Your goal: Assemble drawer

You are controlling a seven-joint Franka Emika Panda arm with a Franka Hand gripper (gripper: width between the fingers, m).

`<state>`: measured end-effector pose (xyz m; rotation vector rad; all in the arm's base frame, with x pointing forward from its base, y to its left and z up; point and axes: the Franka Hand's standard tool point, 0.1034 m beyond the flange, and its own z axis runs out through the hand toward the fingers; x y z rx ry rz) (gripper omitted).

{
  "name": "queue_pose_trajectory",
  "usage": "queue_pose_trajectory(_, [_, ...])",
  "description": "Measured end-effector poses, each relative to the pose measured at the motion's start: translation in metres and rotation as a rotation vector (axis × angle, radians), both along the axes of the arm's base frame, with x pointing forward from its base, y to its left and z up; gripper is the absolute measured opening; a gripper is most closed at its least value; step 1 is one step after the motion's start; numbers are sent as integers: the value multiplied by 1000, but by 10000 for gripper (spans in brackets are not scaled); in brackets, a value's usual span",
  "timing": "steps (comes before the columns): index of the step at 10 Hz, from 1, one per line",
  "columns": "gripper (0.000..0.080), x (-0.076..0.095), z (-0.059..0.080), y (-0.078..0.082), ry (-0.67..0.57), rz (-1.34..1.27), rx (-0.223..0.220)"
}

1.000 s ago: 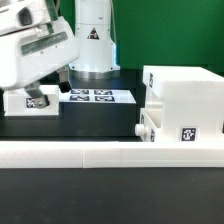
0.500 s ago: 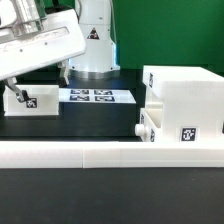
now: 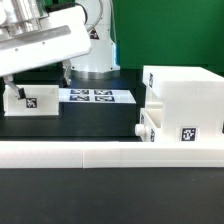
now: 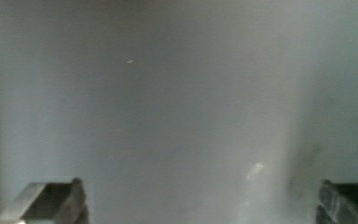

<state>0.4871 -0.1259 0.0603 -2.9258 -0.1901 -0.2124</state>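
Observation:
The large white cube-shaped housing point(image 3: 186, 95) stands at the exterior view's right. A small white tray point(image 3: 148, 127) with a marker sits against its lower left side. A second white tray point(image 3: 32, 101) lies at the exterior view's left. My gripper point(image 3: 16, 90) hangs above the table in front of this left tray, with the hand tilted. In the wrist view my gripper point(image 4: 199, 188) is open, with its fingers point(image 4: 51, 202) far apart. A blurred grey surface point(image 4: 176, 90) fills the view. The fingers do not touch the tray.
The long low white rail point(image 3: 110, 153) runs across the front. The marker board point(image 3: 96, 96) lies flat on the black table between the left tray and the housing. The robot base point(image 3: 92, 40) stands behind it.
The hand has moved a little and tilted toward the exterior view's left in front of the left tray. The trays and the housing have not moved.

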Motion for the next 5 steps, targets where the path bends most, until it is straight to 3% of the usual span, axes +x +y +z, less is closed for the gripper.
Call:
queue_pose_trajectory(2, [649, -15, 6, 6, -55, -13, -82])
queue_pose_trajectory(4, [649, -29, 4, 5, -74, -6, -116])
queue_pose_trajectory(5, [649, -29, 4, 6, -70, -6, -113])
